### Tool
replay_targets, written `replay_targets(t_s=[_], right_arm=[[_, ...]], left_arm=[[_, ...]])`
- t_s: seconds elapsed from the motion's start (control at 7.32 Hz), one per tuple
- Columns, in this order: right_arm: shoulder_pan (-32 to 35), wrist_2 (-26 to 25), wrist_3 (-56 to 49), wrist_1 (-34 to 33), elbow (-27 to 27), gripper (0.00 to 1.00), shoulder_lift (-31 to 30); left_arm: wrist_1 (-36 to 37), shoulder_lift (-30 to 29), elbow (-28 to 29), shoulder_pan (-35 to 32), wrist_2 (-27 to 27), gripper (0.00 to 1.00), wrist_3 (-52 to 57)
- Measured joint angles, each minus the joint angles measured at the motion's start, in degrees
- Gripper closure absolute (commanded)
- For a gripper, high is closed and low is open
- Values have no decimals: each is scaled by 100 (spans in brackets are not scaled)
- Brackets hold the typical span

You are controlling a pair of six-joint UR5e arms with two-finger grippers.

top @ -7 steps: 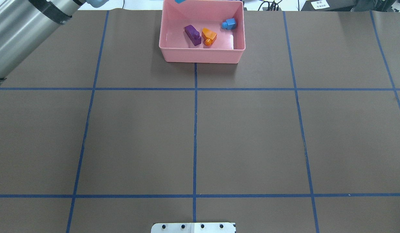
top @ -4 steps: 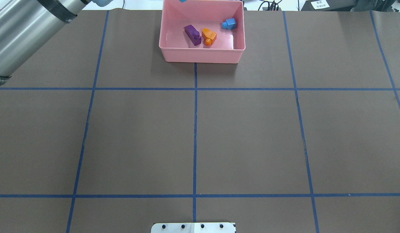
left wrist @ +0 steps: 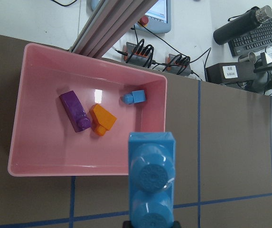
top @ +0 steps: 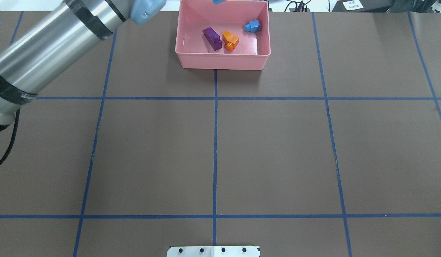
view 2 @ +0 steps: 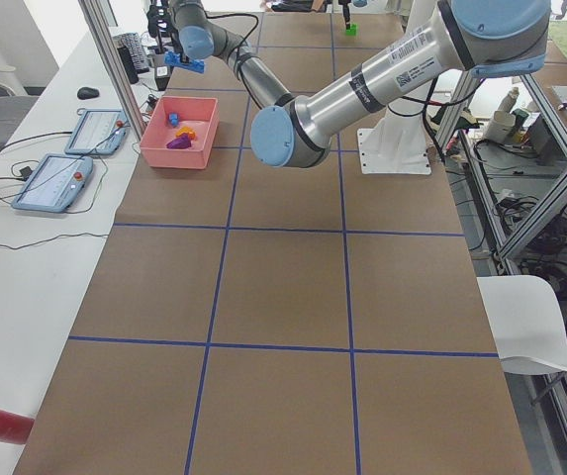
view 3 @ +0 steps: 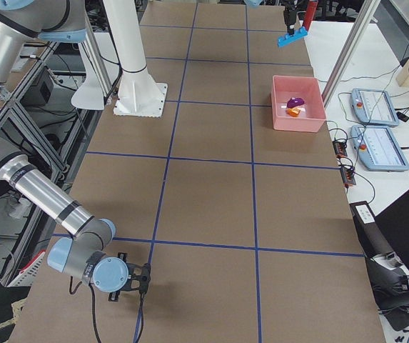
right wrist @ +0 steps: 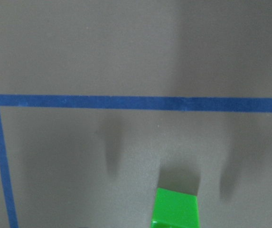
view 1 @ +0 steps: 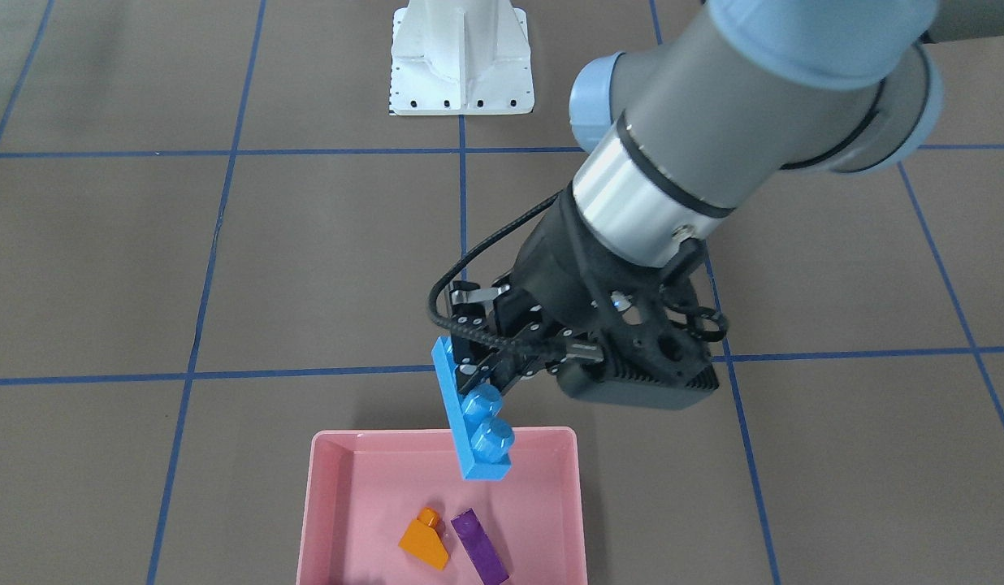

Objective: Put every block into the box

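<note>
My left gripper (view 1: 472,363) is shut on the long blue brick (view 1: 474,426) and holds it roughly level in the air over the robot-side rim of the pink box (view 1: 323,487). In the left wrist view the brick (left wrist: 151,175) hangs over the box's near wall (left wrist: 88,170). Inside the box (top: 222,61) lie the purple brick (top: 212,38), the orange brick (top: 230,40) and the small blue brick (top: 253,26). The green brick (right wrist: 176,209) lies on the table under the right wrist camera. My right gripper (view 3: 129,279) is low over the table and open.
The white metal base (view 1: 461,57) stands at the robot's side of the table. An aluminium post (left wrist: 117,19) rises just behind the box. Two control pendants (view 2: 65,183) and cables lie on the white bench beyond the box.
My left arm has swung to the right in the overhead view, and the blue brick's tip at the top edge has shifted right over the box's far wall.
</note>
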Motion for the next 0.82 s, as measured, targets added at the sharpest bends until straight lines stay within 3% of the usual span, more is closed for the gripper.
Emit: replay_targets(t_s=[0.55, 0.68, 0.82], right_arm=[[0, 7, 1, 0, -4, 7, 8], [0, 4, 3, -1, -5, 13, 11], [0, -1, 12, -1, -6, 39, 14]], left_arm=[[-1367, -130, 1467, 709, 1537, 100, -181], [-1514, -186, 1740, 839, 1856, 100, -185], [-1581, -273, 1996, 915, 2102, 46, -189]])
